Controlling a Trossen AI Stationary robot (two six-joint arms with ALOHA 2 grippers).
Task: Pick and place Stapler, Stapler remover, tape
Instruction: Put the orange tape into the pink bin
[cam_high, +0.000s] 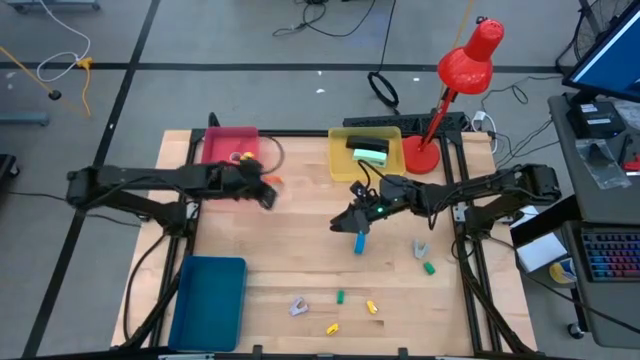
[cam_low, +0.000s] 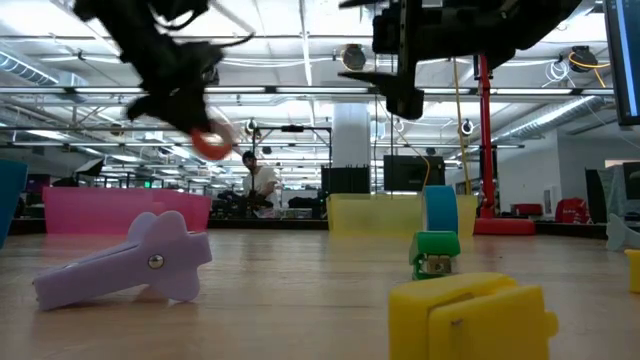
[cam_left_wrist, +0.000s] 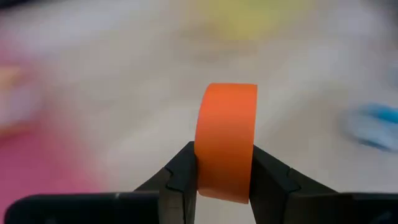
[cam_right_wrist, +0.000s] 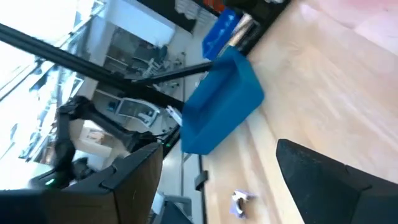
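Observation:
My left gripper (cam_high: 263, 190) hangs above the table just in front of the pink bin (cam_high: 228, 140), shut on an orange tape roll (cam_left_wrist: 225, 140). A small yellow piece (cam_high: 240, 157) lies in that bin. My right gripper (cam_high: 350, 219) stands open above mid-table, empty, with a blue tape roll (cam_high: 360, 243) standing on its edge on the wood just below and in front of it. A green stapler (cam_high: 371, 152) lies in the yellow bin (cam_high: 340, 165). A purple stapler remover (cam_low: 125, 265) lies flat near the front edge. My left gripper pinches the orange roll between its two fingers (cam_left_wrist: 180, 174), one on each flat side face (cam_left_wrist: 200, 168), at the roll's lower part. The roll's outer band faces the wrist camera. It stands upright in the hold and is lifted clear of the table (cam_low: 210, 145).
A blue bin (cam_high: 208, 300) sits at the front left and a red desk lamp (cam_high: 455, 85) at the back right. A grey stapler remover (cam_high: 422, 248), small green staplers (cam_high: 428, 268) and small yellow staplers (cam_high: 371, 307) lie scattered on the front half of the table.

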